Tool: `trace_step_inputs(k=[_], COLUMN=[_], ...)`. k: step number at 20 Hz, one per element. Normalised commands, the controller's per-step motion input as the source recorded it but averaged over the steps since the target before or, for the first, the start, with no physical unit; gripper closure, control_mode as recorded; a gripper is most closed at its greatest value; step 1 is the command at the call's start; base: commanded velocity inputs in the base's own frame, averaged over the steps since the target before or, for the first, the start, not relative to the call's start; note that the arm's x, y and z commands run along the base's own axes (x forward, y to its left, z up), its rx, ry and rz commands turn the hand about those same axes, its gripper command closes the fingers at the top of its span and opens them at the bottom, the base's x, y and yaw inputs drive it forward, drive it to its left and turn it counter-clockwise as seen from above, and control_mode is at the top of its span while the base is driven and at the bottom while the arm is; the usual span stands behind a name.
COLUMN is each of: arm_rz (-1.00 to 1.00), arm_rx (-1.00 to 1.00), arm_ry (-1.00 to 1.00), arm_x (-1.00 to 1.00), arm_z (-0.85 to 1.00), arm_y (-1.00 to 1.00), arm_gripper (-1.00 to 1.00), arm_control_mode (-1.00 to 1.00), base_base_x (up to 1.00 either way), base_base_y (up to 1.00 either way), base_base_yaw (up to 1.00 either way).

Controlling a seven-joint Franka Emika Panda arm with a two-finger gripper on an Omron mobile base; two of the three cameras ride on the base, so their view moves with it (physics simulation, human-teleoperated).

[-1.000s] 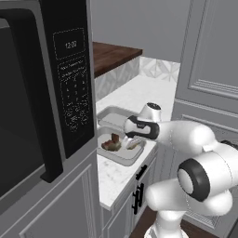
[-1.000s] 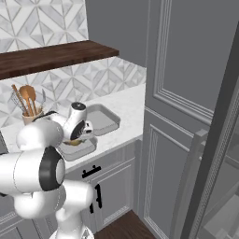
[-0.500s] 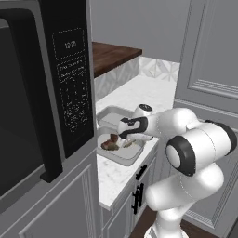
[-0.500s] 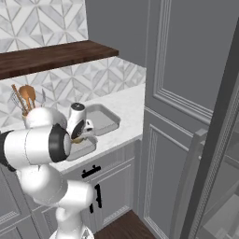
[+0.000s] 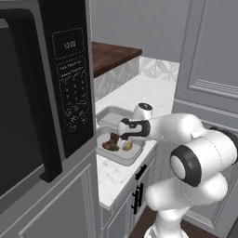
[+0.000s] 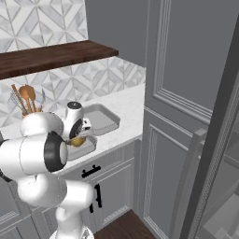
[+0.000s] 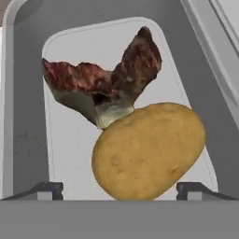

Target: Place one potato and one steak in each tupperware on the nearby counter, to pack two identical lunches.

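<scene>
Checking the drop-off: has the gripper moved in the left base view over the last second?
Yes. The gripper has moved left, from the counter-edge side of the near tupperware towards the microwave, and now hangs over the steak and potato.

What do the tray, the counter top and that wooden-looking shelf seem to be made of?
The tupperware looks like matte light-grey plastic: smooth, with rounded corners and a moulded rim. The counter reads as polished white stone, faintly veined like marble. The shelf appears to be dark brown wood with streaky grain. All are rendered, so these are only impressions.
</scene>
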Motion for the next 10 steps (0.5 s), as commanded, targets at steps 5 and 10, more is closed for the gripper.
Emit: trace_step_inputs(k=[5,10], arm_rz=[0.00,0.00], arm_rx=[-0.02,0.00], arm_ry=[-0.03,-0.16], arm_x=[-0.55,-0.70], arm_z=[0.00,0.99], arm_y=[-0.01,0.00], arm_gripper=[-1.00,-1.00], arm_control_mode=[-1.00,-1.00], base_base_x=[0.00,0.00], base_base_y=[0.00,0.00], base_base_yaw=[0.00,0.00])
